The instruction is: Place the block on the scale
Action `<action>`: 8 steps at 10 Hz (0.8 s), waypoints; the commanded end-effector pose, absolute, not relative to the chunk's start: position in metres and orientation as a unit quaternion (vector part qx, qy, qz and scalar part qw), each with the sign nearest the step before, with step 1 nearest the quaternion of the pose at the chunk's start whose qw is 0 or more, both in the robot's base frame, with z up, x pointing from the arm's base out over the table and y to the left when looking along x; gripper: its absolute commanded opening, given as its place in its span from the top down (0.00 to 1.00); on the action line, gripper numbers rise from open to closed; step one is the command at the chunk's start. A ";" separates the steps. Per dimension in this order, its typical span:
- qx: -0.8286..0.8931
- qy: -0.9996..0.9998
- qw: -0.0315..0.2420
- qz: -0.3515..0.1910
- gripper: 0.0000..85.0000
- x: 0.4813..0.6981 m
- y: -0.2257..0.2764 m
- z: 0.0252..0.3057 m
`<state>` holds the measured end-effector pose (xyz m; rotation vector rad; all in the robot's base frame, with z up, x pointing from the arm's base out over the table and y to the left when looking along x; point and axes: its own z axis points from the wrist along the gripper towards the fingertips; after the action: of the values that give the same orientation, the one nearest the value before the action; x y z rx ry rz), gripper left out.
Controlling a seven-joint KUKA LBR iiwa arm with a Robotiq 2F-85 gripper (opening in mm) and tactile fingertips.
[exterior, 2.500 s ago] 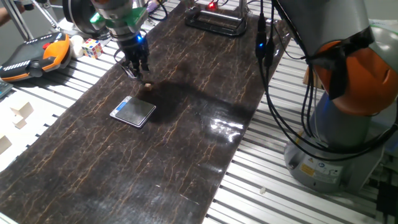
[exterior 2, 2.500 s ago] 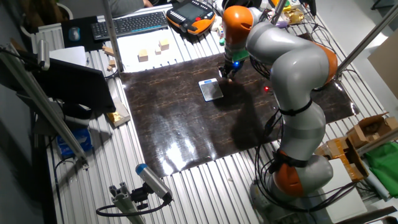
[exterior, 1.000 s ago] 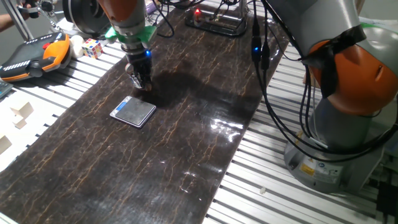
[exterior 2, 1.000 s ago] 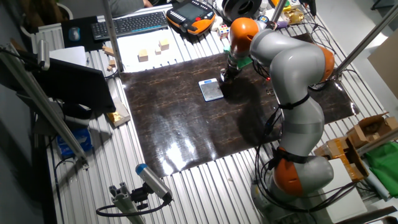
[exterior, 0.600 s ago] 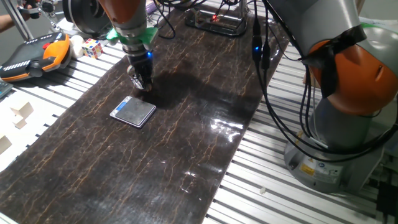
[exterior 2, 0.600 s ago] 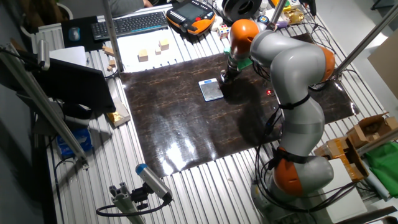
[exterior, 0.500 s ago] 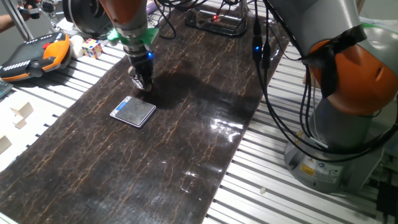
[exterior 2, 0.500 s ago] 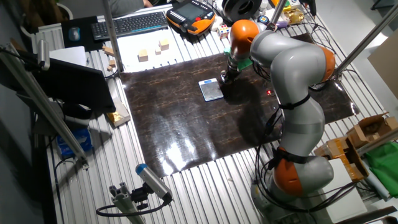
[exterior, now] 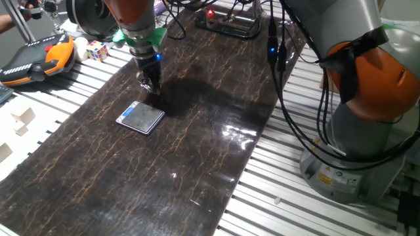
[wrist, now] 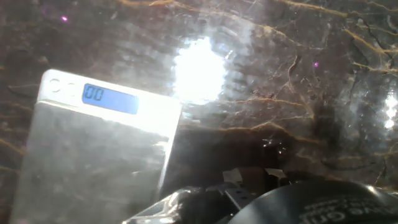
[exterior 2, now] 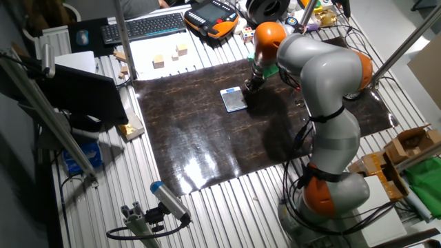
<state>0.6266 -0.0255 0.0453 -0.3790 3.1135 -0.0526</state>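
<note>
The scale (exterior: pixel 140 117), a small flat square with a silver rim and a blue-grey top, lies on the dark mat. It also shows in the other fixed view (exterior 2: pixel 234 100) and at the left of the hand view (wrist: pixel 93 155), where its lit display reads 00. My gripper (exterior: pixel 152 88) stands upright with its tips down at the mat, just beyond the scale's far right corner; in the other fixed view the gripper (exterior 2: pixel 249 87) is right beside the scale. Its fingers look drawn together. The tiny tan block is hidden between them and shows in no view.
An orange-and-black controller (exterior: pixel 39 58) and a Rubik's cube (exterior: pixel 97 50) lie off the mat at the far left. Pale wooden blocks (exterior 2: pixel 170 55) and a keyboard (exterior 2: pixel 145 26) sit behind the mat. A black frame (exterior: pixel 226 23) stands at the mat's far end. Cables (exterior: pixel 289 98) hang beside the arm's base.
The gripper came down over the block, which was in plain sight beside it 2.5 s ago. It has stayed low at that spot for the last second. The scale has not moved.
</note>
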 end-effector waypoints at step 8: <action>0.095 0.995 0.008 -0.005 0.98 0.598 0.066 0.083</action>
<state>0.5982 0.0534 0.0836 0.0463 3.1209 -0.0108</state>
